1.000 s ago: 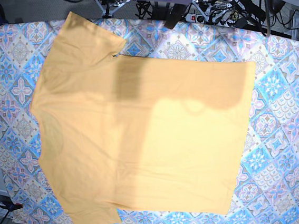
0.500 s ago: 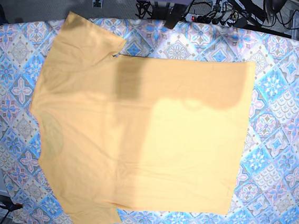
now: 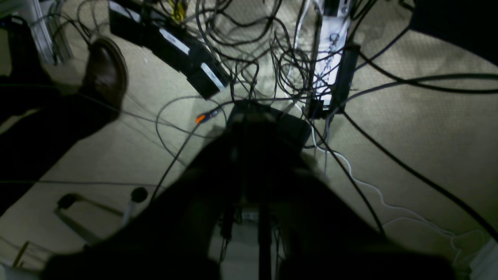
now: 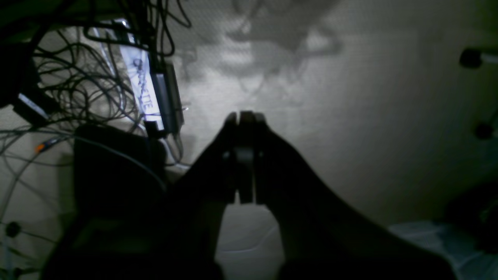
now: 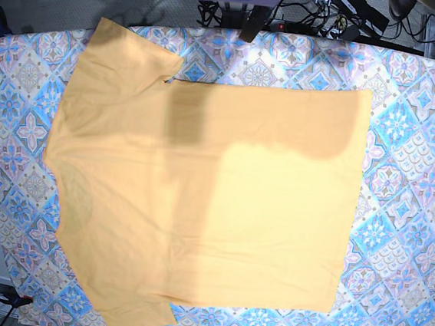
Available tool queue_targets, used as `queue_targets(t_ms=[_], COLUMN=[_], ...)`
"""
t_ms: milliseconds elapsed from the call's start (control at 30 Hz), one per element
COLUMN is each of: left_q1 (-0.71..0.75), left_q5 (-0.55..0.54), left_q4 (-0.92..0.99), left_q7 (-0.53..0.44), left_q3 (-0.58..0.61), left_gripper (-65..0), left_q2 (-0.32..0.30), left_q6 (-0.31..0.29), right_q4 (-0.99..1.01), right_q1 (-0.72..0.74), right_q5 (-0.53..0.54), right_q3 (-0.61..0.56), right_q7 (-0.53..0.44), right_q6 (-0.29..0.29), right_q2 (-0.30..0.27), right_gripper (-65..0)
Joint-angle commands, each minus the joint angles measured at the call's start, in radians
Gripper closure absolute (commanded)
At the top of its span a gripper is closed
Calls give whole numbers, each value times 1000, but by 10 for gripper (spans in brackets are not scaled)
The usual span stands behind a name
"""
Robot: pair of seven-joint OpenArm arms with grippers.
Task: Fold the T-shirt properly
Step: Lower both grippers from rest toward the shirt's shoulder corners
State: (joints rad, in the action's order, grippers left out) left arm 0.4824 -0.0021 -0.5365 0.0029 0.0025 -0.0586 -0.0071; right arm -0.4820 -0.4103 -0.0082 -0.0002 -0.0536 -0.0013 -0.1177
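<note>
A tablecloth [image 5: 411,189] patterned in blue and pink tiles covered the table and reached nearly every edge of the base view. On it the yellow-orange T-shirt [image 5: 198,200] lay spread flat and unfolded, its collar end toward that view's left, its straight hem toward the right, one sleeve pointing to the top left corner and the other to the bottom edge. A broad shadow crossed the shirt's upper half.

Neither arm was over the cloth. The left gripper [image 3: 249,116] showed in its wrist view as a dark, blurred shape hanging over a carpeted floor [image 3: 428,128]; its jaws were closed, with nothing between them. Below it ran a tangle of black cables [image 3: 268,54], a white power strip [image 3: 330,46] and, at the left, a brown shoe [image 3: 107,72].

The right gripper [image 4: 245,116] was pressed shut too, its two dark fingers meeting at the tips, empty, above pale floor beside the same lettered strip [image 4: 142,85].
</note>
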Motion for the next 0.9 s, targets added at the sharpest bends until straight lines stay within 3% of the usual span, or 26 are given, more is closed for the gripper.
queue_targets(t_ms=[0,500,700,867], left_q1=[23,206,299,364], left_q5=[-3,-6,-6,-6], left_q4=[-29,-346,-537,-676], left_q7=[-8,-8,-8,-8], left_q3=[-3,-5,-5,-6], left_gripper=[0,0,0,0], left_q2=[-13,-30,-28,-28], left_q6=[6,9,9,9], right_q4=[-27,-307,-419,-516], right_q1=[-29,-192,-263,-318], right_q5=[1,7,7,7], right_q3=[1,10,122,139], right_q7=[-9,-12,-70,-73], right_q6=[-3,-6,-6,-6], right_q2=[-10,-24,-23,-23], right_gripper=[0,0,0,0])
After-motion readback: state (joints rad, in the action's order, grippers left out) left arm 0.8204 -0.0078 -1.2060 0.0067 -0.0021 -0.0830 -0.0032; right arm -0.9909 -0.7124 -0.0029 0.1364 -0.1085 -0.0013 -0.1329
